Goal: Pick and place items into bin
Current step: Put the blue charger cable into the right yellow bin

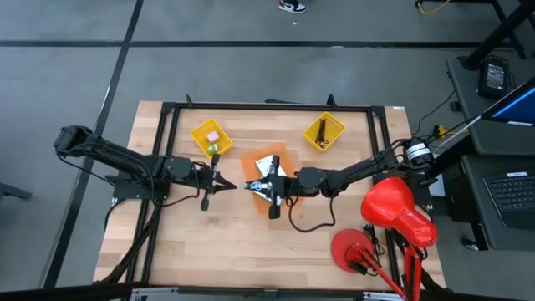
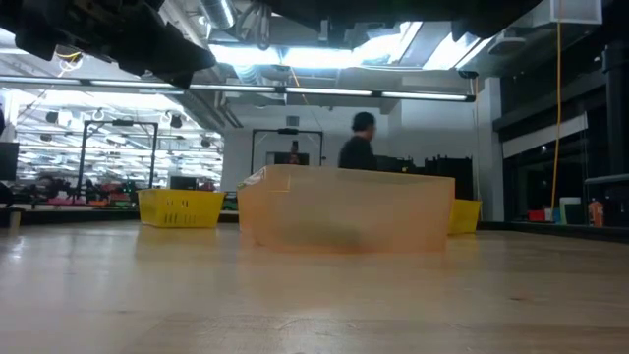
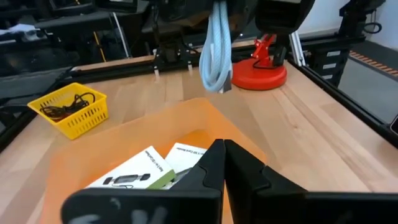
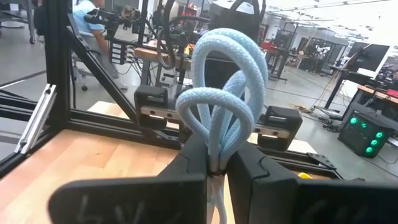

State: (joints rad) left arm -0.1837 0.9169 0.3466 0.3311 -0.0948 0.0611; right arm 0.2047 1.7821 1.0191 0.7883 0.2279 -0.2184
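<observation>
We saw the right hand (image 4: 217,163) pinching a looped pale-blue cord (image 4: 222,99) above the orange bin (image 1: 284,155) at mid-desk, where two white cards (image 3: 158,165) lay, their print too small to read. The left hand (image 3: 222,163), fingers pressed together, hung beside the bin's edge. Two yellow baskets (image 1: 211,138) flanked it, bare desk (image 1: 226,242) lying open nearer us

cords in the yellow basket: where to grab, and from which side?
Probably top-down, on the middle of the dark cords: they lie as a loose tangle below the rim of the yellow basket, whose mesh walls block any side approach.
</observation>
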